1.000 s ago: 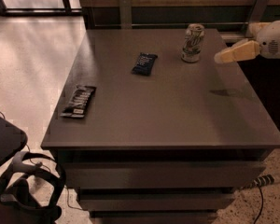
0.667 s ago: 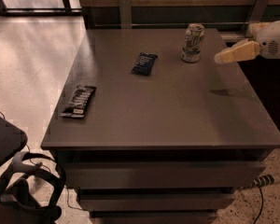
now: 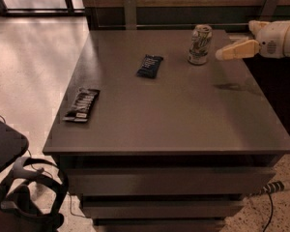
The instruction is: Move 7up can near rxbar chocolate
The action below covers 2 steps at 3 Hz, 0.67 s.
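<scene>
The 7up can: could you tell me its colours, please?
7up can: whitish-green, green print, silver top; camera view. The hand hangs beside it.

Matt table (image 3: 183,124); metal 7up can (image 3: 200,44); plastic hand (image 3: 221,54) beside it.

My arm (image 3: 282,38) lies level along the right edge of view. My pincer (image 3: 223,53) points left, hanging in the air, holding nothing.

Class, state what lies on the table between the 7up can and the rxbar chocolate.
Camera view: a navy wrapper, roughly midway; otherwise bare table. The claw hovers just right of the can.
</scene>
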Available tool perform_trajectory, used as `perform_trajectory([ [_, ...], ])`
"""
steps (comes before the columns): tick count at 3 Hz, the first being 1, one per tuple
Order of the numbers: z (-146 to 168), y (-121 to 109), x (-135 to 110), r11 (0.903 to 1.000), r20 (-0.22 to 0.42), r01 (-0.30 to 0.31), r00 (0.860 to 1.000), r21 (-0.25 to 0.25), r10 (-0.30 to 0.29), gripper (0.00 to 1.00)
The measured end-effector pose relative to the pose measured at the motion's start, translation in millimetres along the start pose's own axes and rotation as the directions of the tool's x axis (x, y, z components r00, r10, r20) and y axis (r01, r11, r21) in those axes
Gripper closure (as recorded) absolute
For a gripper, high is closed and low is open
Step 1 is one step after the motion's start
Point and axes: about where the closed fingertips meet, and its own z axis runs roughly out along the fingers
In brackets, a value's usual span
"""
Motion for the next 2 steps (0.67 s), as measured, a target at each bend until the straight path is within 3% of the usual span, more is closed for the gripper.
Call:
perform_trajectory([
  [2,50,-17,-5,0.9982,0.132,0.003,0.991,-0.06,0.005,0.0],
])
